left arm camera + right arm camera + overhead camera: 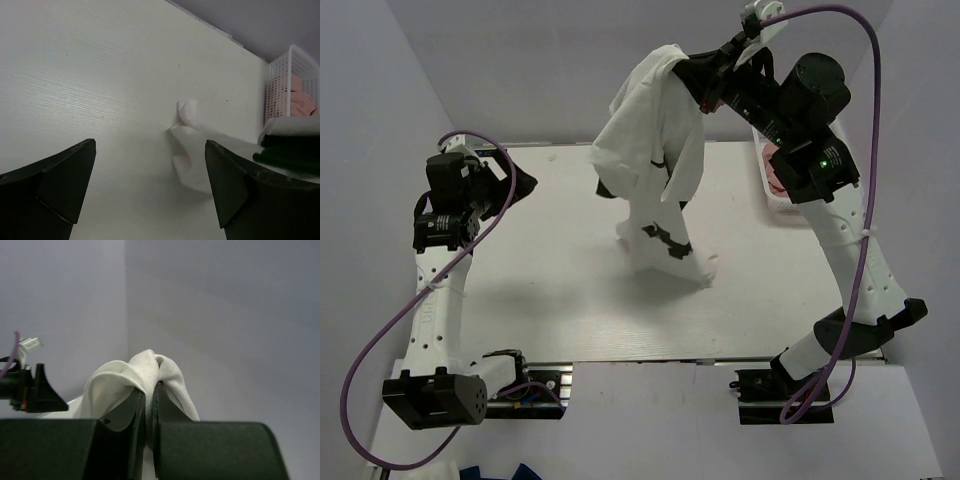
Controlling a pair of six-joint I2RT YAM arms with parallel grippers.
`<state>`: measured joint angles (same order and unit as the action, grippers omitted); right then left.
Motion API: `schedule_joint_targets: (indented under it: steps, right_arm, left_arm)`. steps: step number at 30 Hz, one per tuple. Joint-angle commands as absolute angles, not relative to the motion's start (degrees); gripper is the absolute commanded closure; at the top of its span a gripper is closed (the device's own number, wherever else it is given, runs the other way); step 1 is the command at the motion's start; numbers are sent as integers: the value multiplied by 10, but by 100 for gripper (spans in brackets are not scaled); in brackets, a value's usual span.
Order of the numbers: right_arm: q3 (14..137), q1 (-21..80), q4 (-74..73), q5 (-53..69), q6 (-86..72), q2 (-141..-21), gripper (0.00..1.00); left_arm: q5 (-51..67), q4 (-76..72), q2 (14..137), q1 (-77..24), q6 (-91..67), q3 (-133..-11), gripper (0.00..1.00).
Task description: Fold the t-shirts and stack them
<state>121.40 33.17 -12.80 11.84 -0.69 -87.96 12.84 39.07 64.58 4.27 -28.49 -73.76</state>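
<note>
White worktop (520,290) spans frame. Right claw (688,72), upper centre, clamped on white printed t-shirt (650,120), cloth hanging, lower end touching worktop. Left claw (523,183) at left, spread wide. Lattice basket (280,85) far right.

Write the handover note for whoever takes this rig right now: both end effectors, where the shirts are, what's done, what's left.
Right end effector: shut on a bunched fold of the white t-shirt with black print, held high. The shirt's lower end trails on the table.
Left end effector: open and empty, well above the table's left side.
Pink t-shirt: unfolded in the white lattice basket at the far right.
Done: one shirt pulled out. No folded shirt or stack is visible on the table.
Left: spread the white shirt flat, fold it, start the stack, then do the rest from the basket.
</note>
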Motion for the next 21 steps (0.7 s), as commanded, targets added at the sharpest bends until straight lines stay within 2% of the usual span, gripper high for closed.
schedule_joint_targets:
  steps: [1,7,11,12,13,14,15,17,21]
  right_arm:
    - [1247,337,-29,177,-24,-859,100]
    - [1187,336,-76,129,-38,-856,100]
    - [1057,335,-120,14,-4,-826,100]
    - [1032,334,-127,-23,-15,-820,91]
    - [1008,335,-156,-49,-18,-810,54]
    - [948,334,-167,-133,-37,-808,24]
    - [928,336,-184,-147,-36,-804,10]
    - [855,342,-192,-182,-12,-781,10]
    - [798,360,-236,-87,36,-760,10]
  left_arm:
    - [120,397,621,40,-281,-735,0]
    - [108,421,610,40,-271,-740,0]
    - [102,433,610,40,-271,-745,0]
    - [102,439,610,40,-271,-753,0]
    - [102,450,616,40,-271,-753,0]
    - [107,455,622,40,-271,-762,0]
    - [107,461,622,40,-271,-769,0]
    - [107,475,628,40,-271,-775,0]
    - [107,497,635,40,-271,-787,0]
